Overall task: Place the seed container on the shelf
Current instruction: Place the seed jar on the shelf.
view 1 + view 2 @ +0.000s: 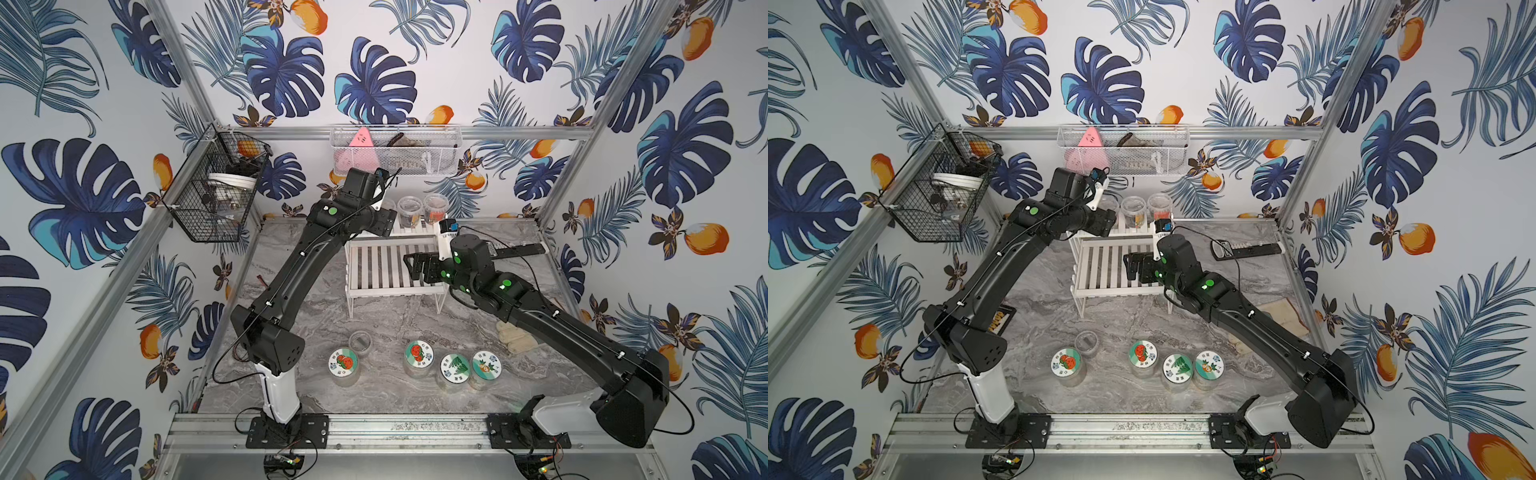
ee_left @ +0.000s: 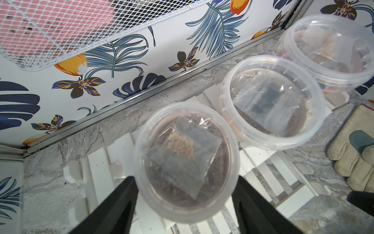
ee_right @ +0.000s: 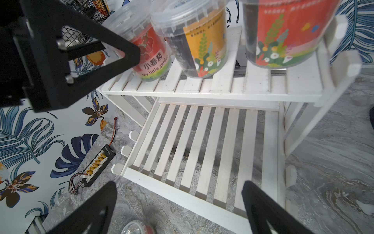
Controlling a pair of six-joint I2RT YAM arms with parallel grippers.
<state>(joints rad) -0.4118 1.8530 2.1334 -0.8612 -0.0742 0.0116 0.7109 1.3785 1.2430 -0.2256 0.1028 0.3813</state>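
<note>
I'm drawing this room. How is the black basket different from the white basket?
The black wire basket has wide square holes; the white mesh basket has tiny ones. The black one is deep and boxy, the white one long and shallow. The black one holds a white-lidded tub; the white one a pink thing. Both hang above the table.

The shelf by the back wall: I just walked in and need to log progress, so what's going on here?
The left gripper is at the upper tier of the shelf, its jaws either side of a clear seed container that stands there beside two other tubs; whether they grip it is unclear. The right gripper hangs open and empty over the lower tier. Four lidded tubs stand on the table in front.
</note>
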